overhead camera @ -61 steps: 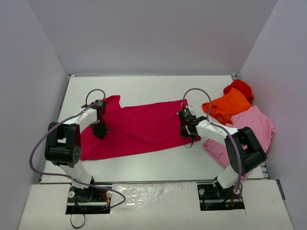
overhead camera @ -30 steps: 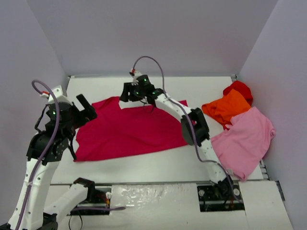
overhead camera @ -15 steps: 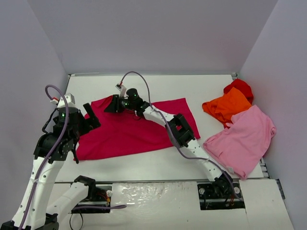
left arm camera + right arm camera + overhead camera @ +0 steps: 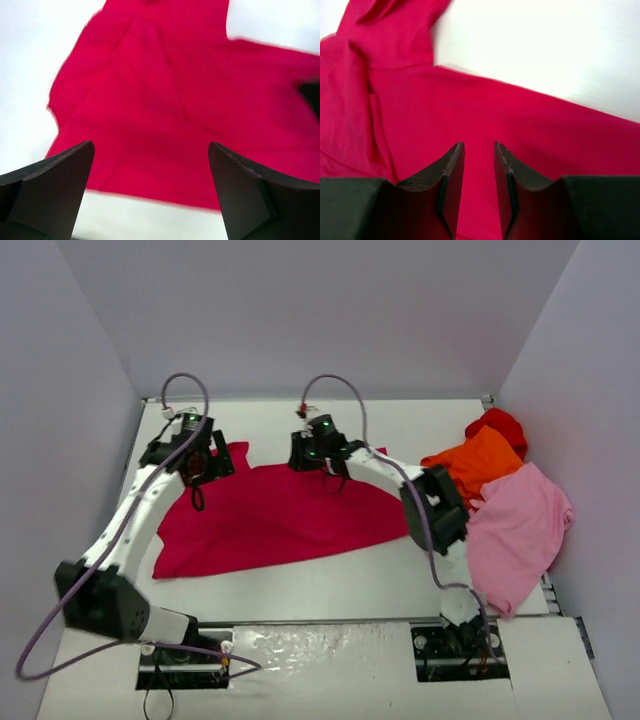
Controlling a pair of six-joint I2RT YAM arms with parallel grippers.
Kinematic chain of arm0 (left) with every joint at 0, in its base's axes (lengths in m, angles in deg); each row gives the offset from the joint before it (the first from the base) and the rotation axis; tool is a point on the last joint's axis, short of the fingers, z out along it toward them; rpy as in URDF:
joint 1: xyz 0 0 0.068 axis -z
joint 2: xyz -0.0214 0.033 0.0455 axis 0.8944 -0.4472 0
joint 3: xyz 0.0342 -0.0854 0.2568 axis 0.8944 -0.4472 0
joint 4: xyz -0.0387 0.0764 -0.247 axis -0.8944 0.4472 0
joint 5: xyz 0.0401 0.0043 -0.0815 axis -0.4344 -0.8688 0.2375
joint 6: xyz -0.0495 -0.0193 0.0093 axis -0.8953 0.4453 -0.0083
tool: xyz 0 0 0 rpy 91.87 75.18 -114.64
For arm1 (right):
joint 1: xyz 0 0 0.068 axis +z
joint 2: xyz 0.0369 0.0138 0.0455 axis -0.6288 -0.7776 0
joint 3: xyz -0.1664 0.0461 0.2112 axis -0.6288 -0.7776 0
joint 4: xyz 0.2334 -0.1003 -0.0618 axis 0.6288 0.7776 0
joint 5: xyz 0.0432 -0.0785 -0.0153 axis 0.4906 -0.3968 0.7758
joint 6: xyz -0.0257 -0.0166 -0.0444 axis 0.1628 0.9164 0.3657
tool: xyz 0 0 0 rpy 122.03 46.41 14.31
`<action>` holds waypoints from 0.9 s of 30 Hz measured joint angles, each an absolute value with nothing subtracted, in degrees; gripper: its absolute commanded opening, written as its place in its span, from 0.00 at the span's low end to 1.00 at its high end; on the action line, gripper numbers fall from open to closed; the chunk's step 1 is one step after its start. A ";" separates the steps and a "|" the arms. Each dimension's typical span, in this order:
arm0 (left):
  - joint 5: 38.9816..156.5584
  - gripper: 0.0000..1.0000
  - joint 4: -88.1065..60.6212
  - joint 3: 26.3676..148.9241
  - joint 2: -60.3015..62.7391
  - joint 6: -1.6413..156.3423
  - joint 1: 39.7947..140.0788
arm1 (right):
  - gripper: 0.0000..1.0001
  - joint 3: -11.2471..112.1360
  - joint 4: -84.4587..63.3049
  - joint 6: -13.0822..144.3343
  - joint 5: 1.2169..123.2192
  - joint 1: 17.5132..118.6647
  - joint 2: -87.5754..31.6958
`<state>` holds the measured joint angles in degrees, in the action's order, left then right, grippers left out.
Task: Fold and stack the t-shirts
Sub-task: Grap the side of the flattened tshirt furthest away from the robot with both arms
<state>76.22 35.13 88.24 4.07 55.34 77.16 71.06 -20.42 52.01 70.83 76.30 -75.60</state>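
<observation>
The crimson t-shirt point(image 4: 270, 515) lies spread flat on the white table, its sleeve at the back left. My left gripper point(image 4: 205, 462) hovers over that sleeve; in the left wrist view it point(image 4: 150, 145) stands wide open above the crimson cloth point(image 4: 165, 100), with nothing between the fingers. My right gripper point(image 4: 305, 455) is at the shirt's back edge near the middle. In the right wrist view its jaws point(image 4: 479, 145) stand a narrow gap apart just over the cloth point(image 4: 545, 135), with nothing pinched that I can see. Orange point(image 4: 475, 465), light pink point(image 4: 520, 530) and bright red point(image 4: 500, 425) t-shirts lie heaped at the right.
Grey walls close in the table on the left, back and right. The right arm's forearm stretches over the crimson shirt's right part. Bare white table point(image 4: 400, 420) shows behind the shirt and along the front point(image 4: 300, 585).
The right gripper has moved right along the shirt's back edge and its jaws have narrowed. The left arm has swung forward over the left sleeve, still open.
</observation>
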 measured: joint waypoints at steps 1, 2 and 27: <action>75.41 0.97 34.89 91.38 -1.11 55.84 77.01 | 0.29 67.86 -19.87 52.48 69.40 74.79 -71.78; 74.34 0.97 34.83 94.92 -6.66 56.43 76.87 | 0.30 64.75 -19.43 52.82 68.03 73.10 -67.88; 52.28 0.97 35.29 130.01 -52.71 76.70 75.41 | 0.34 41.16 -12.10 54.53 55.33 64.05 -40.35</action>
<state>52.28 35.29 130.01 -52.71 76.70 75.41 41.16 -12.10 54.53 55.33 64.05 -40.35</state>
